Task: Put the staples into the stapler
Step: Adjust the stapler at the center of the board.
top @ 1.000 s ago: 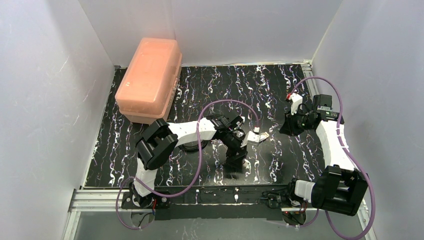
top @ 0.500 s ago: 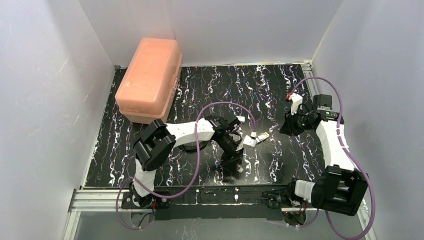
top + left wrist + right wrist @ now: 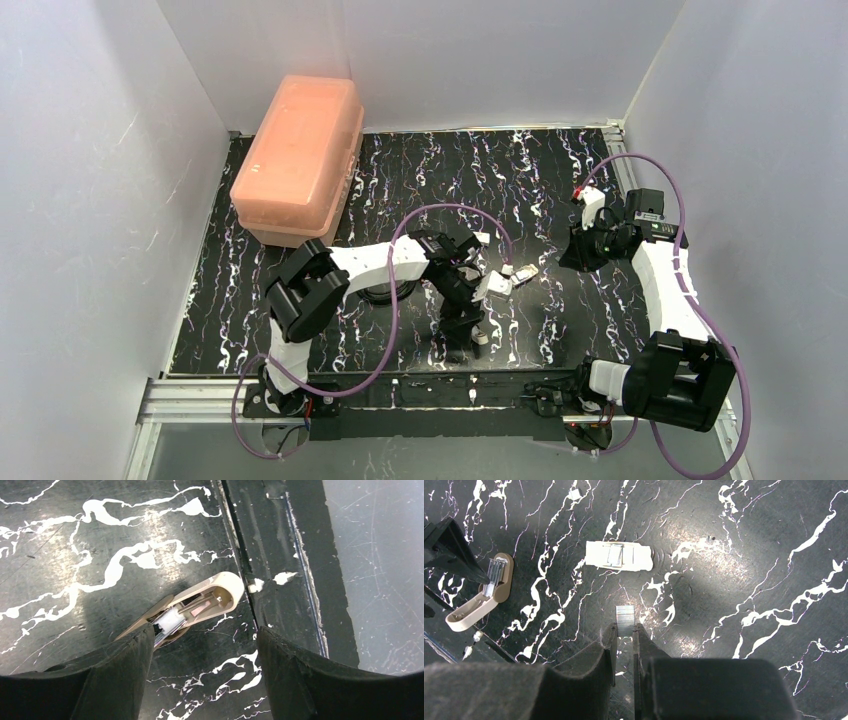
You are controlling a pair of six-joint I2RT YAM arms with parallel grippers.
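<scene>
Staples [image 3: 625, 619] sit clamped in my right tool [image 3: 625, 630], its jaws nearly closed on them. My left tool [image 3: 202, 636] stands wide open, empty, above the stapler [image 3: 200, 597], which lies on the counter [image 3: 75, 540], at 9 o'clock from the staples in the right wrist view.

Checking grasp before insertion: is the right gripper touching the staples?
Touching. Right wrist view: the staples sit pinched in the right gripper, no gap on either side.

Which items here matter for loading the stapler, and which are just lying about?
For the job:
stapler, lying open
staple strip, pinched in the right hand

Lying about:
pink plastic box, back left
small pale packet
</scene>
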